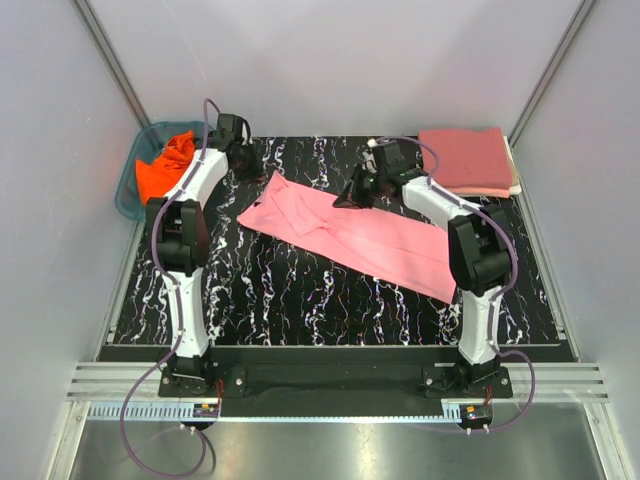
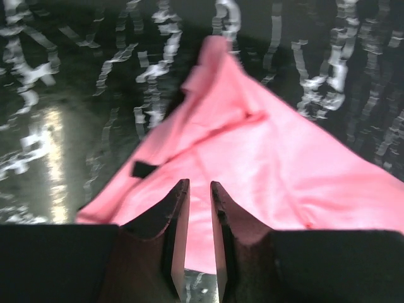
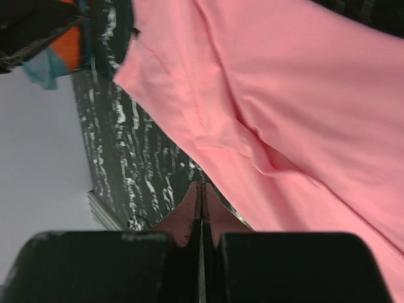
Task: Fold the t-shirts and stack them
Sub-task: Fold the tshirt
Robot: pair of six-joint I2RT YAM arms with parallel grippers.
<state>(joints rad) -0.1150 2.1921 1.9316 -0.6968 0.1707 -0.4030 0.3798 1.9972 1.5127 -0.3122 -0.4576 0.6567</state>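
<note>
A light pink t-shirt [image 1: 350, 235] [image 2: 252, 158] [image 3: 284, 95] lies folded lengthwise, slanting across the black marbled table [image 1: 250, 290]. My left gripper [image 1: 243, 158] [image 2: 199, 183] hovers at the shirt's far-left end, open by a narrow gap with nothing in it. At the shirt's far edge, my right gripper [image 1: 352, 193] [image 3: 202, 184] is shut, and no cloth shows between its tips. A rose-red t-shirt [image 1: 465, 155] tops a folded stack at the back right, with paler layers under it. An orange t-shirt [image 1: 165, 165] lies crumpled in the basket.
The teal plastic basket [image 1: 128, 195] stands on the table's back-left corner, against the wall. Grey walls close in on three sides. Both arm bases are bolted on the near rail.
</note>
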